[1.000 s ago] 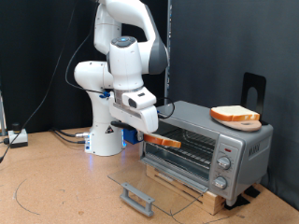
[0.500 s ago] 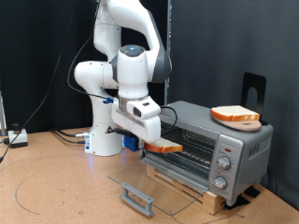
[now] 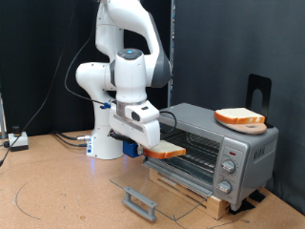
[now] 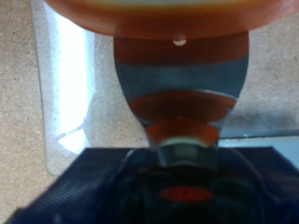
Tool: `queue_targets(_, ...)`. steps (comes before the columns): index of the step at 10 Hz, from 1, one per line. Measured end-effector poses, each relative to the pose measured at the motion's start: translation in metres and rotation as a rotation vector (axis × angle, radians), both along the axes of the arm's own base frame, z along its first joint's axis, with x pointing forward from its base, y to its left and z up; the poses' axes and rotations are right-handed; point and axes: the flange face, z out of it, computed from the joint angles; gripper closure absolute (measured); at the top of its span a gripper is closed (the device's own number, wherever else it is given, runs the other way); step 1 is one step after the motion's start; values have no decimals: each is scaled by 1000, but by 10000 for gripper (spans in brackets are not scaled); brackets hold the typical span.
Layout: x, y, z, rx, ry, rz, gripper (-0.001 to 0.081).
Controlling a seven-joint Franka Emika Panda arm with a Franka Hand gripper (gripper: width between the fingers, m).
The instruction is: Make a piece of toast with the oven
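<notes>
My gripper [image 3: 152, 146] is shut on a spatula that carries a piece of toast [image 3: 168, 150], a flat slice with a pale face and orange-brown crust. I hold it level just outside the mouth of the silver oven [image 3: 221, 141], above the oven's lowered glass door [image 3: 162, 189]. In the wrist view the slice [image 4: 168, 11] fills the far edge, and the shiny spatula blade beneath mirrors it. A second slice [image 3: 239, 118] lies on the oven's roof. The wire rack [image 3: 198, 149] inside shows bare.
The door handle [image 3: 140, 202] sticks out towards the exterior view's bottom. Two knobs [image 3: 229, 166] sit on the oven's front panel at the exterior view's right. The oven stands on a wooden base [image 3: 191, 188]. Cables [image 3: 67, 139] trail by the robot's pedestal.
The hand has turned and sunk slightly with the slice in front of the oven's opening. Over the last half second it shifted only a touch towards the exterior view's left.
</notes>
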Motion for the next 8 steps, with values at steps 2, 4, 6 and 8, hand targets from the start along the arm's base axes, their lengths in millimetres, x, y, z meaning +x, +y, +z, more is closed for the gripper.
queue_targets(2, 0, 5, 5, 8, -13, 18, 393)
queue_targets(4, 1, 29, 4, 11, -9, 26, 393)
queue_targets(6, 0, 62, 4, 13, -5, 13, 393)
queue_targets(8, -2, 96, 4, 15, -8, 2, 393)
